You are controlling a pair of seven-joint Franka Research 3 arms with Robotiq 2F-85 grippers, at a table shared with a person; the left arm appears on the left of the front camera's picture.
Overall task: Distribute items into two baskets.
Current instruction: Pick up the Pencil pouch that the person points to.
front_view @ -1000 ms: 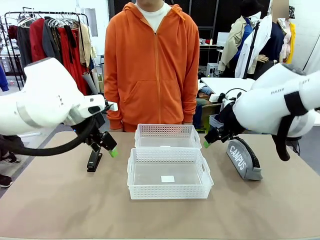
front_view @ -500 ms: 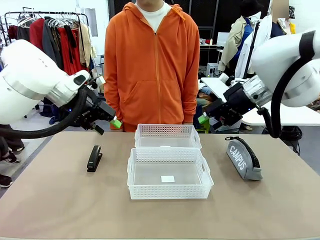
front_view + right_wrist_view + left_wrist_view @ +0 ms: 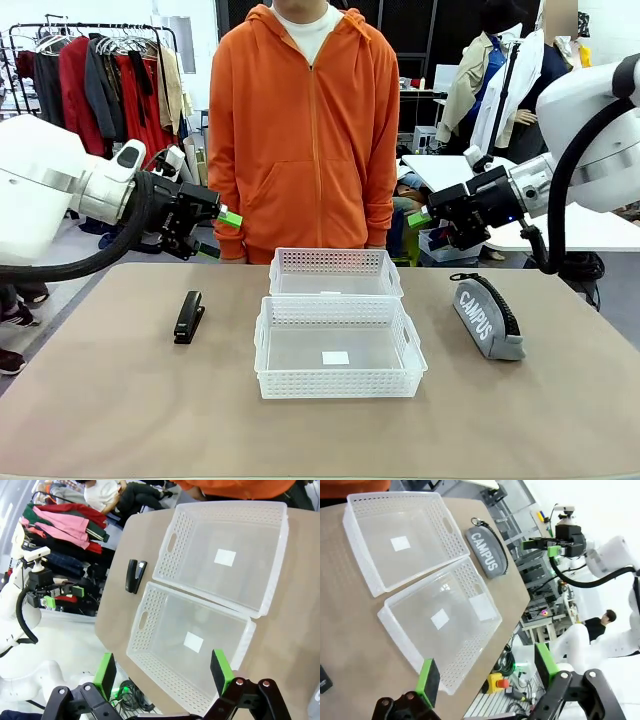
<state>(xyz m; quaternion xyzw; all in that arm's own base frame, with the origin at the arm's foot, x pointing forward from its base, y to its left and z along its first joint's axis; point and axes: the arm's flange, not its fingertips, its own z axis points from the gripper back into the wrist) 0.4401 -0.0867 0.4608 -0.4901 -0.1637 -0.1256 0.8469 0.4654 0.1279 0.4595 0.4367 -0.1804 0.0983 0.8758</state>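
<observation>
My left gripper [image 3: 218, 235] and right gripper [image 3: 428, 228] both spread, empty, high. Stapler [image 3: 189, 316] lies below the left, long axis running away from me; pouch [image 3: 487, 318] nearer the right

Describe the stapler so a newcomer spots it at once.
On the brown table, look left of the two white baskets. The stapler lies flat there alone: small, slim and black, unlike the bigger grey pouch lettered CAMPUS on the baskets' right.

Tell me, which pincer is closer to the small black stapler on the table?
Left. The left pincer hovers above and behind the small black stapler; the right pincer is raised far off toward the opposite side.
</observation>
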